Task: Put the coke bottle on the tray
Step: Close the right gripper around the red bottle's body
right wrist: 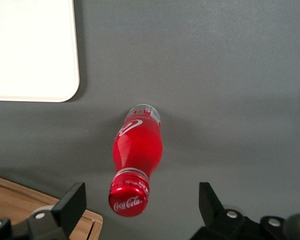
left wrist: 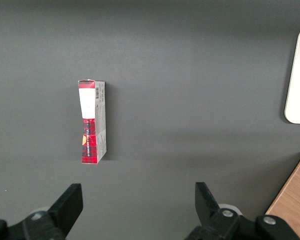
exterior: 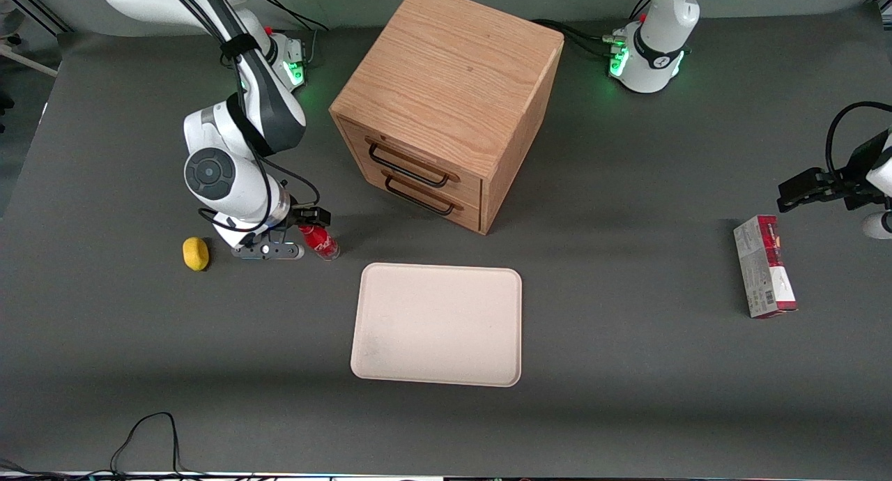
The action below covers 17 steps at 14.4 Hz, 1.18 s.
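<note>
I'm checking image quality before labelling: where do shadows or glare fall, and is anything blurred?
Front view: soft shadow beside the cabinet and under the gripper; tray evenly lit, no glare. Right wrist view: coke bottle sharp, small highlights on its cap, open fingers slightly soft. Left wrist view: carton sharp.

White "Coca-Cola" script reads across the red cap of the coke bottle [right wrist: 136, 162], which stands between the spread fingers of the claw [right wrist: 140, 210]. Well away from the claw, toward the parked arm's end of the surface, a red-and-grey carton [left wrist: 92, 121] carries a barcode, its other print too small to read.
</note>
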### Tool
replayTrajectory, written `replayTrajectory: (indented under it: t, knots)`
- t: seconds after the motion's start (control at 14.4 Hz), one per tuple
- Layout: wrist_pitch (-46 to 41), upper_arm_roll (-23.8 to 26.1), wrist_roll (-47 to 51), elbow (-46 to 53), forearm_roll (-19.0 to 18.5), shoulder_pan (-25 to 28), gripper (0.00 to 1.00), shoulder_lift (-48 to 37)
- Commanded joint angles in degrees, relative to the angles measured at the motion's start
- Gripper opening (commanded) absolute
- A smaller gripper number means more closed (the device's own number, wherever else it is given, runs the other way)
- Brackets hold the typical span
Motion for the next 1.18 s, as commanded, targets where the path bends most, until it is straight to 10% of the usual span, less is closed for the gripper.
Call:
replayTrajectory:
  t: [0.0, 0.49, 0.62, 1.11]
  knots:
    - [0.8, -0.2, -0.7, 1.3, -1.0, 0.7, 0.99, 0.8]
    - [0.8, -0.2, -0.6, 3.5, -2.1, 0.6, 0.89, 2.7]
    - [0.6, -0.2, 0.1, 4.2, -2.1, 0.8, 0.01, 3.2]
    - [0.4, -0.2, 0.0, 4.1, -2.1, 0.7, 0.0, 3.1]
